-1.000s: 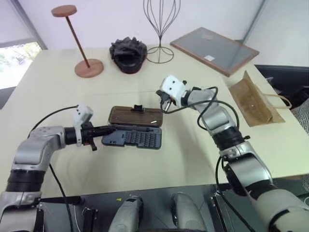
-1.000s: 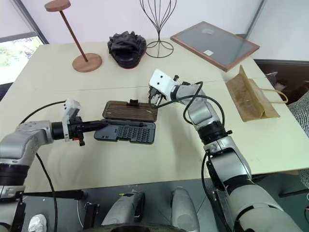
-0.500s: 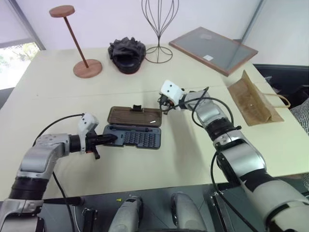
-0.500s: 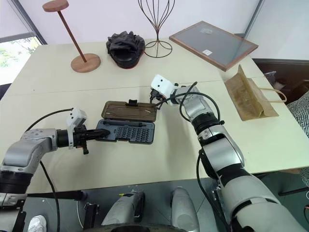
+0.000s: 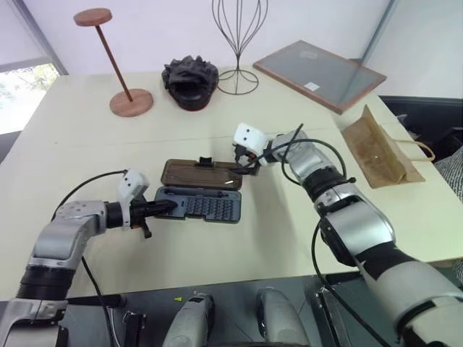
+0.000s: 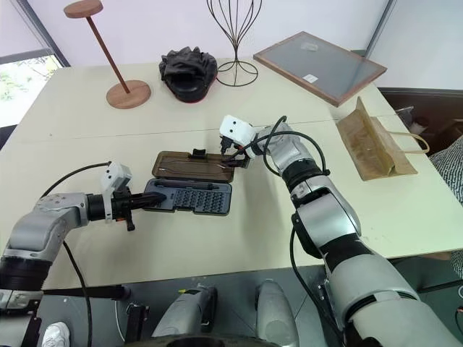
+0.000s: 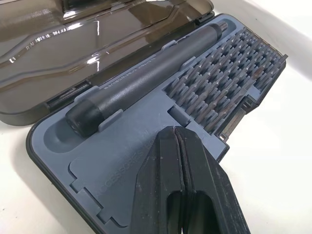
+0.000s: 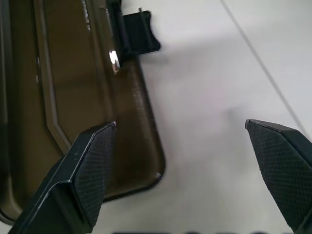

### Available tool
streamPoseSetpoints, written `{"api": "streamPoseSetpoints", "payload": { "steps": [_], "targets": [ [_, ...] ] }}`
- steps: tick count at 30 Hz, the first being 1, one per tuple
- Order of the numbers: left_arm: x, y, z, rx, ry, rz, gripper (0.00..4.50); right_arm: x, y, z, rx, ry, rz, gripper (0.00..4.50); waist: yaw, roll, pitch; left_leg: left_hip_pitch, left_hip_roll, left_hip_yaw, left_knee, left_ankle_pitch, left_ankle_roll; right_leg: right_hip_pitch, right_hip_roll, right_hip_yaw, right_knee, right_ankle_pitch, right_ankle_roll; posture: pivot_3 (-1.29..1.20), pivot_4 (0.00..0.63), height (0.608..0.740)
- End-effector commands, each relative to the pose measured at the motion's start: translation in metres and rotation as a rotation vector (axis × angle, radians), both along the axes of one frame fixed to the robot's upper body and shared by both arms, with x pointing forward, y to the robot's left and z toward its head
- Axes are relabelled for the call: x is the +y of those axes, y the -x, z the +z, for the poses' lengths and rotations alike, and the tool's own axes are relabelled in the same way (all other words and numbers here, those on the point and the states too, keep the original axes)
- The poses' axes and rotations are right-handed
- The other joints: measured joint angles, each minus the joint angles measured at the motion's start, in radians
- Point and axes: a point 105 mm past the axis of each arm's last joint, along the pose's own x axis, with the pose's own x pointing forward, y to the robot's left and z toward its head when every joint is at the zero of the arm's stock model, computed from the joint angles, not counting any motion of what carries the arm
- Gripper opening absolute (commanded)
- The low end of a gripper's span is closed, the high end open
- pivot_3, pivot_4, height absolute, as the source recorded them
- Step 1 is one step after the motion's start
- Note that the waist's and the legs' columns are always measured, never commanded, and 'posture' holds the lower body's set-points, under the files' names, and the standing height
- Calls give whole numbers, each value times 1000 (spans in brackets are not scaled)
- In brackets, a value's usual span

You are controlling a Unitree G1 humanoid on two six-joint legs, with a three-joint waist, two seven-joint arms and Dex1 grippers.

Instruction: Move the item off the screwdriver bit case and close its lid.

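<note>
Now the right gripper (image 8: 180, 170) had spread wide at the flat-lying lid's (image 5: 201, 174) corner, ready to lift; left gripper (image 7: 181, 161) pressed shut on the case (image 5: 205, 206); bag (image 5: 376, 153) lay aside.

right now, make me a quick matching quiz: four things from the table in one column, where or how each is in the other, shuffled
1. lid
2. paper bag
3. left gripper
4. right gripper

a. shut, tips on the case's tray
b. open, at the lid's corner
c. flat open behind the case
d. lying near the table's right edge

Pairs: 1-c, 2-d, 3-a, 4-b
</note>
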Motion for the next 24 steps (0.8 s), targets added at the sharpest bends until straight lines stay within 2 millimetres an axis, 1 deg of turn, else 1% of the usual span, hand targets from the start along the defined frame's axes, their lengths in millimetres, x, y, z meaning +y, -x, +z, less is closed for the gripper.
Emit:
{"api": "streamPoseSetpoints", "payload": {
  "steps": [1,4,9,10,12,17,19,21,24],
  "targets": [
    [2,2,-5,4,-23,9,0,5,-4,11,-32,-17,-6,4410,0,0,0,0,0,0,0,0,0,0,0,0,0,0,0,0,150,740],
    [2,2,-5,2,-26,11,0,3,-6,8,-11,-39,-38,4410,0,1,0,0,0,0,0,0,0,0,0,0,0,0,0,0,150,740],
    [2,2,-6,-9,-29,19,0,-2,-6,0,83,-92,-119,4410,0,1,-1,1,0,0,0,0,0,0,0,0,0,0,0,0,150,740],
    [2,1,-6,-11,-30,21,0,-4,-6,-1,104,-102,-135,4186,0,1,-1,1,0,0,0,0,0,0,0,0,1,0,0,0,150,740],
    [2,1,-6,-14,-31,24,0,-6,-6,-3,130,-111,-152,3570,0,1,-1,1,0,0,0,0,0,0,0,0,1,0,0,0,150,740],
    [4,-1,-5,-27,-35,35,0,-7,-1,-12,170,-89,-141,945,0,1,-1,1,0,0,0,0,0,1,0,0,1,0,0,0,150,740],
    [4,-1,-5,-32,-36,41,0,-6,2,-17,186,-71,-119,27,0,1,-2,1,0,0,1,0,0,1,0,0,1,0,0,0,150,740],
    [5,-2,-5,-36,-37,46,0,-5,4,-20,201,-59,-101,27,-4,1,-2,4,0,0,1,0,0,4,1,0,1,0,-1,0,150,740],
    [6,-1,-5,-40,-37,53,0,-3,6,-22,209,-50,-87,27,-10,1,-2,4,1,-1,0,0,0,3,1,0,2,0,-1,0,150,740]
  ]
}}
